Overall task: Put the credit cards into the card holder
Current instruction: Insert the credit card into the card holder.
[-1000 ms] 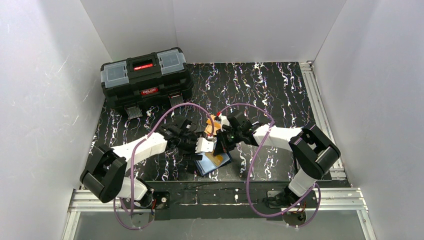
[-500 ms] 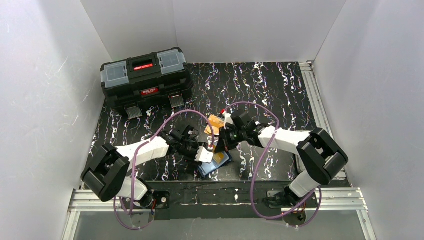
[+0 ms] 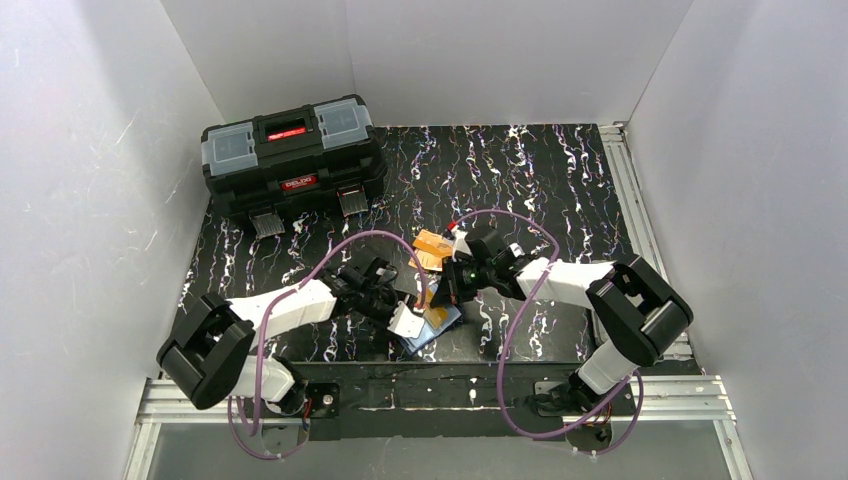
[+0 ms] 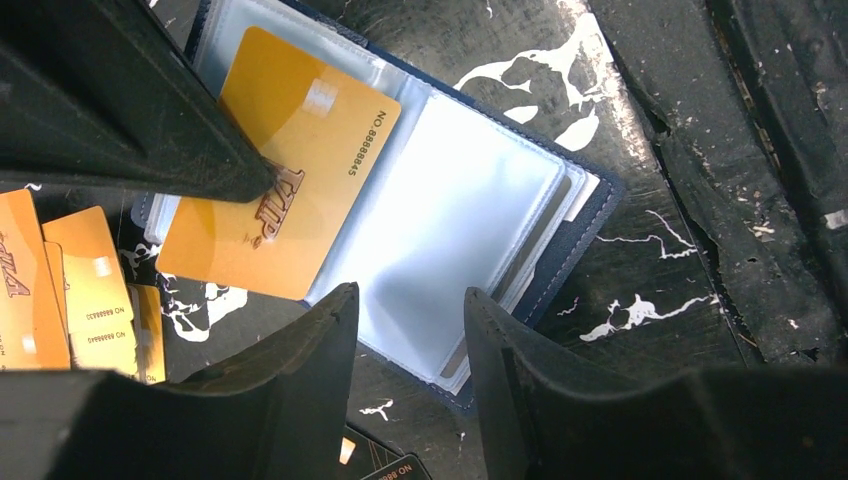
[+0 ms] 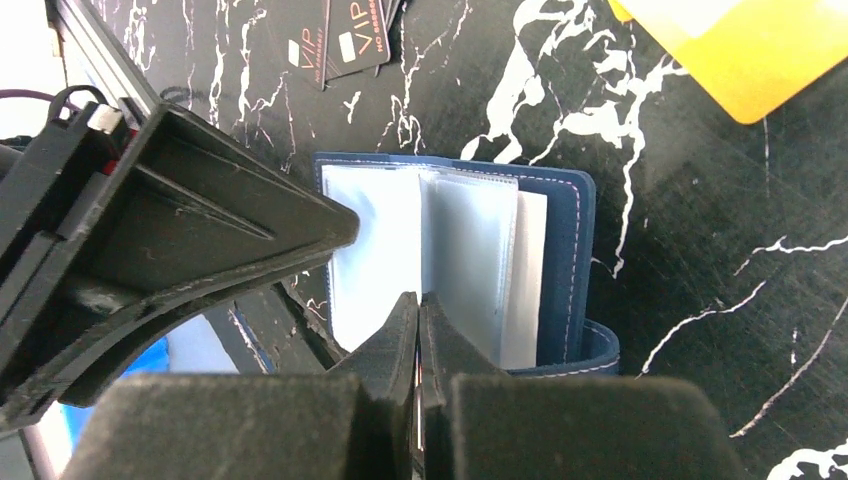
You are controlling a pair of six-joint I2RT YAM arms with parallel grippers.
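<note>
The card holder [image 3: 436,324] lies open on the table near the front edge, its light blue clear pockets [image 4: 470,200] facing up. My right gripper [image 5: 419,300] is shut on an orange credit card [image 4: 290,170], seen edge-on between its fingers. That card lies slanted over the holder's right page. My left gripper [image 4: 405,300] hovers over the holder's [image 5: 470,250] near edge, jaws apart with nothing between them. More orange credit cards [image 4: 90,285] lie loose on the table beside the holder, with another [image 5: 740,50] further off.
A big black toolbox [image 3: 290,155] stands at the back left. Two dark VIP cards [image 5: 335,40] lie near the holder, and another dark card [image 4: 400,465] shows under my left fingers. A pile of orange cards [image 3: 432,247] sits behind the grippers. The table's front edge [image 3: 430,360] is close.
My left gripper has moved toward the front edge, over the holder, and its jaws have narrowed. My right gripper has stayed shut on the orange card, shifting slightly.
</note>
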